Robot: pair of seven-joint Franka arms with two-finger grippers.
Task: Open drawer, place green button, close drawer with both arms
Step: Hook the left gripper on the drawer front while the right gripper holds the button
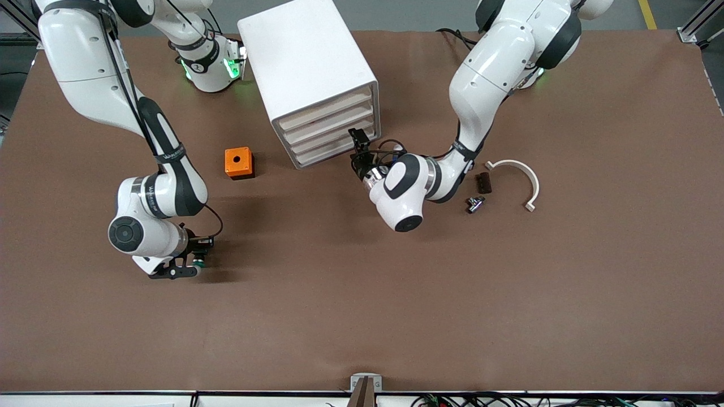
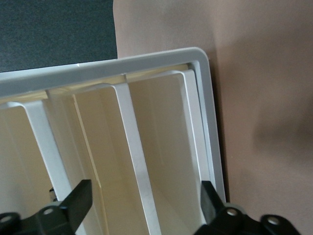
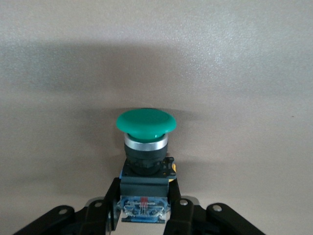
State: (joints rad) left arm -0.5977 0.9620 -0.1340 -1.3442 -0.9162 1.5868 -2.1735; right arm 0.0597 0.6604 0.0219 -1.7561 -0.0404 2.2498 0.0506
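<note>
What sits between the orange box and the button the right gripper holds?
Nothing: the front view shows only bare tabletop from the orange box to the button in the right gripper.

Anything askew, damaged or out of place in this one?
Nothing stands out. The cabinet sits angled on the table, drawers shut. The right gripper holds the button cleanly; the left gripper is open at the drawer fronts.

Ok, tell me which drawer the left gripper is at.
A lower drawer of the cabinet, at the corner nearest the left gripper, which is open; exact level unclear.
</note>
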